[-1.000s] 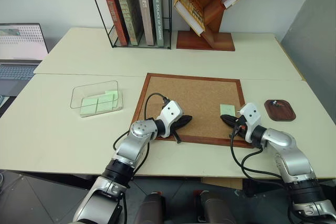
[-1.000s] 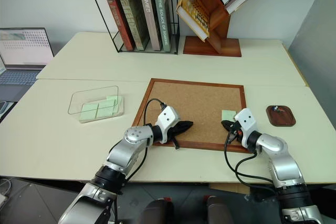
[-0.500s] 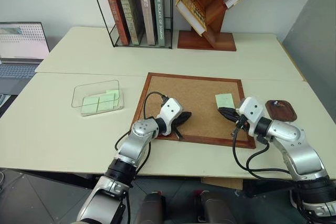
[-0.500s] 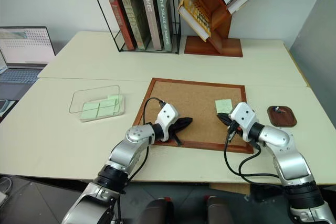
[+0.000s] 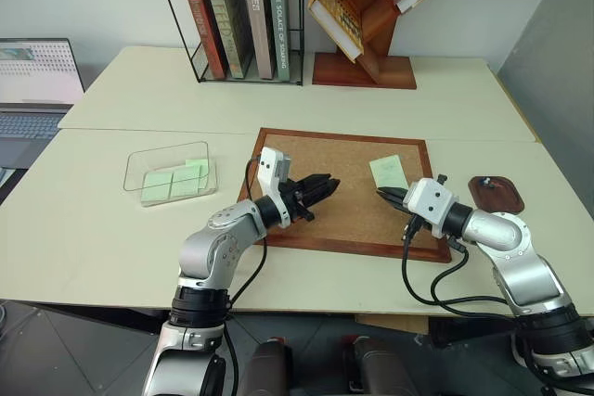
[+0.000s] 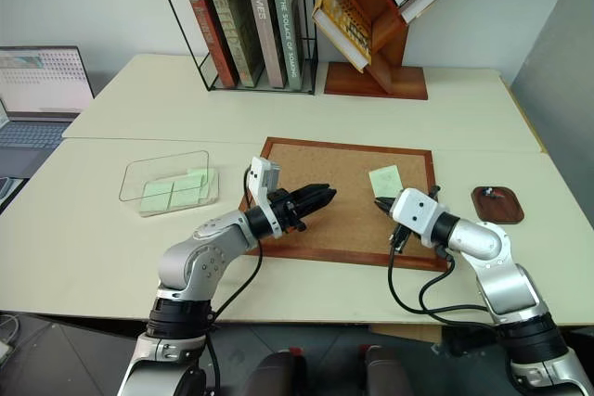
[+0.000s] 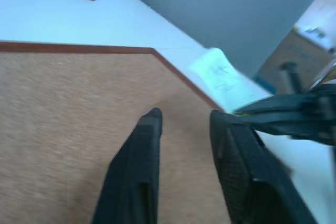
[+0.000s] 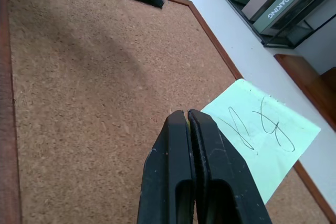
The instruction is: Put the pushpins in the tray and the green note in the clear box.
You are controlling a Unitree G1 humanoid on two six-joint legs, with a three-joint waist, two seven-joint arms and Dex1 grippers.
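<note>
Left eye view, read from left to right: the clear box (image 5: 171, 172) is seen well to the left of the left gripper (image 5: 320, 188), with pale green slips already lying in it. The left gripper is held level over the cork board (image 5: 353, 187), its fingers narrowly parted and nothing between them, as confirmed in the left wrist view. Directly ahead of its tips, across the board, the green note (image 5: 387, 171) is found pinched at one edge by the right gripper (image 5: 388, 196), whose fingers are pressed together on the paper; the note is lifted and projects up and away from that gripper. In the right wrist view handwriting is visible on the slip, and its long axis runs obliquely off the fingertips. The dark oval tray (image 5: 495, 194) lies beyond the right gripper, off the board's right edge; small objects are seen in it, too small to identify as pushpins. It is judged that a handover to the left arm is in preparation, since the box lies on that arm's side and the two grippers point tip to tip.
</note>
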